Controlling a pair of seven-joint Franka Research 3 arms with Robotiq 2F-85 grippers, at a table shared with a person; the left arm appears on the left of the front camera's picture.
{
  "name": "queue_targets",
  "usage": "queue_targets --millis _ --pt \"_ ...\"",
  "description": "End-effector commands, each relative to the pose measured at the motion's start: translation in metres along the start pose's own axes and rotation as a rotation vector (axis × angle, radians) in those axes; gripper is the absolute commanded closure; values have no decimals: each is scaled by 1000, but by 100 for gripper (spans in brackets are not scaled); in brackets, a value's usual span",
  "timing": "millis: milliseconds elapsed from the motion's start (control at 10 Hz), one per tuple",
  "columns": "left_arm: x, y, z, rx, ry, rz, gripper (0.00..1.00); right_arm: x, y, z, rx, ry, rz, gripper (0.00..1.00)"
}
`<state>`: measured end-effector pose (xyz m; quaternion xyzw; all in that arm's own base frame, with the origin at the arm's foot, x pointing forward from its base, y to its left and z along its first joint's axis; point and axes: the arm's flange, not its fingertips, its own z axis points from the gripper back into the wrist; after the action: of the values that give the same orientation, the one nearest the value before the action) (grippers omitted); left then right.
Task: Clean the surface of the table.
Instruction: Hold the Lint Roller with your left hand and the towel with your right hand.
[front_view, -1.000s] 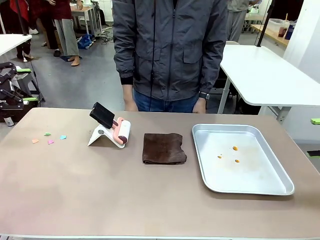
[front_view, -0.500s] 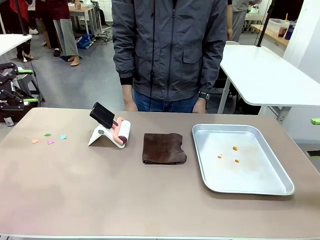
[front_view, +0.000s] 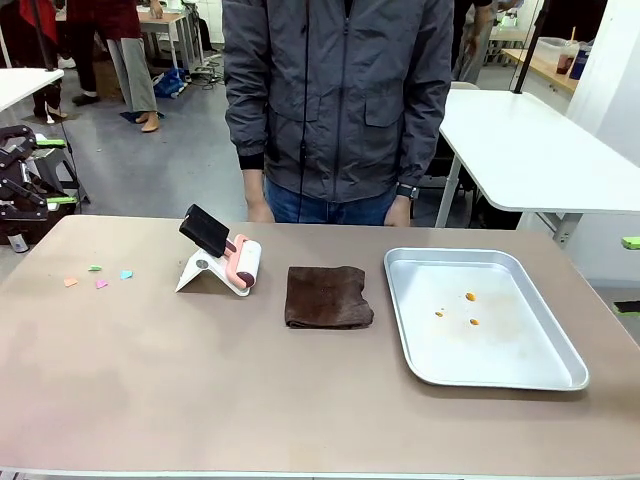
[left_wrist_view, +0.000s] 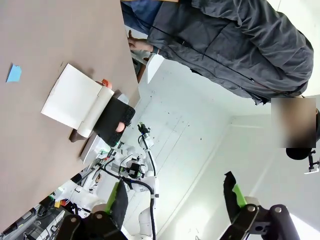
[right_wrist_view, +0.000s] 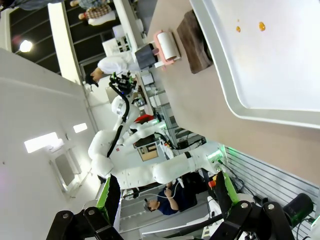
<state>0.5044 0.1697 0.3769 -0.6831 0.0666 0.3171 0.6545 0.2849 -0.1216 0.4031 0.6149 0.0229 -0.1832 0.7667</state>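
The taupe table (front_view: 200, 380) carries a few small coloured paper scraps (front_view: 97, 275) at its left. A lint roller (front_view: 240, 264) with a pink handle rests on a white stand near the middle. In the left wrist view my left gripper (left_wrist_view: 176, 200) hangs open and empty, well off the table (left_wrist_view: 40, 30), with the roller stand (left_wrist_view: 75, 97) and a blue scrap (left_wrist_view: 14, 73) far ahead. My right gripper (right_wrist_view: 168, 195) is open and empty too, away from the table (right_wrist_view: 200, 100).
A folded brown cloth (front_view: 327, 296) lies at the centre. A silver tray (front_view: 500, 350) with orange crumbs (front_view: 470, 297) sits at the right. A person in a grey jacket (front_view: 340, 90) stands at the far edge. The right wrist view shows the tray (right_wrist_view: 270, 65), the cloth (right_wrist_view: 195, 42) and the left arm (right_wrist_view: 116, 140) farther off.
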Motion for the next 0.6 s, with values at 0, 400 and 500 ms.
queue_targets --millis 0,400,500 --pt "-2 -2 1 10 -3 8 0 -1 3 1 17 -3 15 0" --pt "-14 -41 -30 -92 70 -173 0 3 27 -29 -92 -27 124 0" --pt "-27 -72 -46 -126 151 -311 0 10 47 -56 -148 -7 188 0"
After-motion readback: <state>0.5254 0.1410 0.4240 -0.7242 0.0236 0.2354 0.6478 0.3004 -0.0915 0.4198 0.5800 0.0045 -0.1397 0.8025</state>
